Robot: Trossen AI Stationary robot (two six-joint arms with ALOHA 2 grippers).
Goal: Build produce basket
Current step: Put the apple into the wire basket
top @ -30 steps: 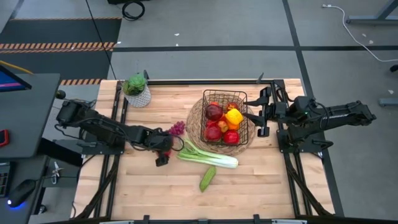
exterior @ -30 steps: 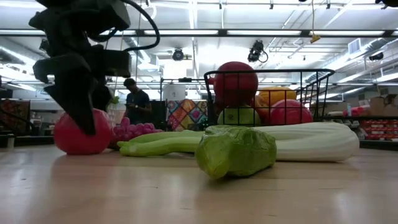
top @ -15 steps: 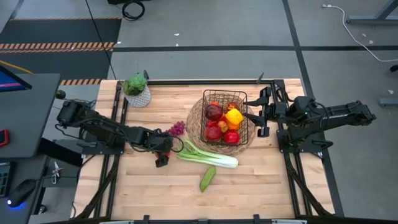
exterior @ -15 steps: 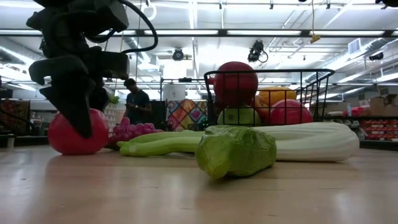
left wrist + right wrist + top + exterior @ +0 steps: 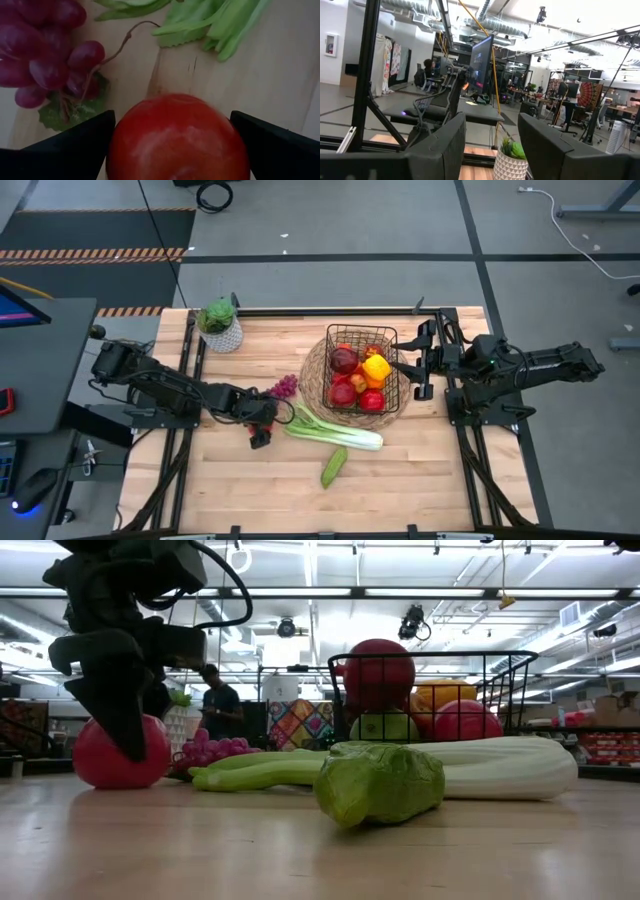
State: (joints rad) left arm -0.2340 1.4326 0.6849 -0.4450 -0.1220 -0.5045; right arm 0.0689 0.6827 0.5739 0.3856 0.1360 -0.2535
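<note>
Basket [image 5: 361,367] is half full; beside it leek [image 5: 335,430], cucumber [image 5: 334,466], grapes [image 5: 286,386] wait; wide-open left hand [image 5: 170,135] straddles an apple [image 5: 177,137], not yet gripped

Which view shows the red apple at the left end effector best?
The left wrist view: the red apple fills it, between the open fingers. The low view shows it partly behind the left end effector. The high view barely shows it; the right wrist view not at all.
</note>
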